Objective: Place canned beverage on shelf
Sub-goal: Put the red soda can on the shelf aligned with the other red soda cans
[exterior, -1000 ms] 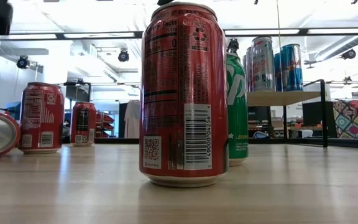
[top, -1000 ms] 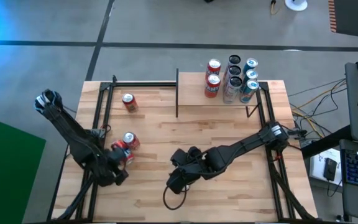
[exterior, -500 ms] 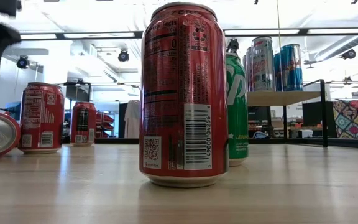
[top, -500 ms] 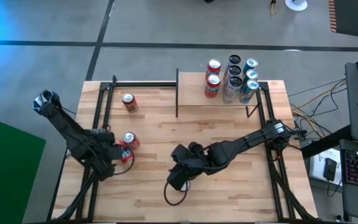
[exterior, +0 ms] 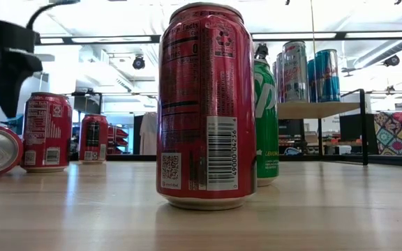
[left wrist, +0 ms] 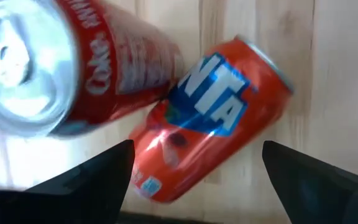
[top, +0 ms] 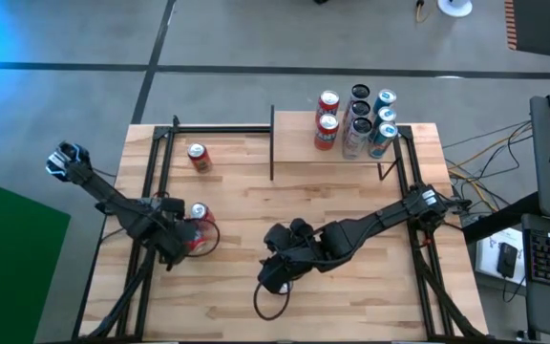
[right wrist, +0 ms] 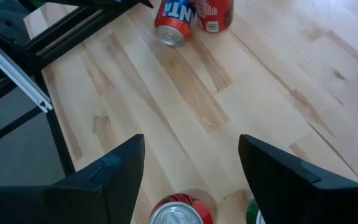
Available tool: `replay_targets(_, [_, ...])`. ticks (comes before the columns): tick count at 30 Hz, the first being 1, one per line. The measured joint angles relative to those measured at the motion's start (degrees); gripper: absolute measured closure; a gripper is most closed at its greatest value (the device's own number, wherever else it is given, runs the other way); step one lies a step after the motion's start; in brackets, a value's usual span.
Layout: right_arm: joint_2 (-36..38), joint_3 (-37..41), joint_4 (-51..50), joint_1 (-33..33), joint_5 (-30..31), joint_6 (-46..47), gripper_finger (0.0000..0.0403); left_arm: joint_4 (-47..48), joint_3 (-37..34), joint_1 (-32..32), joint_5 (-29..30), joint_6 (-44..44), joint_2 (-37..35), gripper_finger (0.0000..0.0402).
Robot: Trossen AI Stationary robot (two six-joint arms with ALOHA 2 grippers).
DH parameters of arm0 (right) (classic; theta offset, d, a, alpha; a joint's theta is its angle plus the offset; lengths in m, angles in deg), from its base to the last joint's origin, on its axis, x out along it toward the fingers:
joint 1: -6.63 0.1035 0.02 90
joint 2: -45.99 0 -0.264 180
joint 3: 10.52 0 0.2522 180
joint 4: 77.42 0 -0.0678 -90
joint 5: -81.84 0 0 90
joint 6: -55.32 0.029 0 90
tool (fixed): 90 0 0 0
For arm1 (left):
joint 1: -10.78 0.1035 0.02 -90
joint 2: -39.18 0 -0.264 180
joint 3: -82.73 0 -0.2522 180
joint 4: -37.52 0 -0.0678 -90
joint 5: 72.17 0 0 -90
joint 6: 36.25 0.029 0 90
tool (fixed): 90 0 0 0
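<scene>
An orange can (left wrist: 213, 124) lies on its side on the table beside an upright red can (left wrist: 55, 68); both show in the high view (top: 199, 239) at the left. My left gripper (left wrist: 194, 186) is open above the orange can, one finger to each side of it; it also shows in the high view (top: 181, 246). My right gripper (right wrist: 194, 180) is open over a red can (right wrist: 176, 211) standing near the table's front (exterior: 204, 104), with a green can (exterior: 267, 118) behind it. The shelf (top: 299, 143) stands at the far right and holds several cans (top: 356, 119).
Another red can (top: 197, 156) stands at the table's far left. Black frame bars (top: 151, 182) run along the table's left and right sides. A cable loop (top: 270, 306) hangs from my right gripper near the front edge. Bare tabletop (top: 351, 201) lies between the shelf and my right arm.
My left gripper has moved toward the orange can and the upright red can beside it, and shifted a little toward the table's far edge. The cans have stayed where they were.
</scene>
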Motion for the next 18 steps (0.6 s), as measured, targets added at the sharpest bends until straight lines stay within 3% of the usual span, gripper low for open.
replay_targets(12, [-0.02, 0.02, -0.17, -0.1, 1.42, 0.02, 0.0154, -8.76, -3.75, 5.7, -5.67, 0.91, 1.16, 0.0064])
replay_targets(18, [-0.04, 0.02, -0.21, -0.11, 1.46, -0.26, 0.0154, -13.07, -3.33, 5.79, -9.02, -6.79, 4.89, 0.0064])
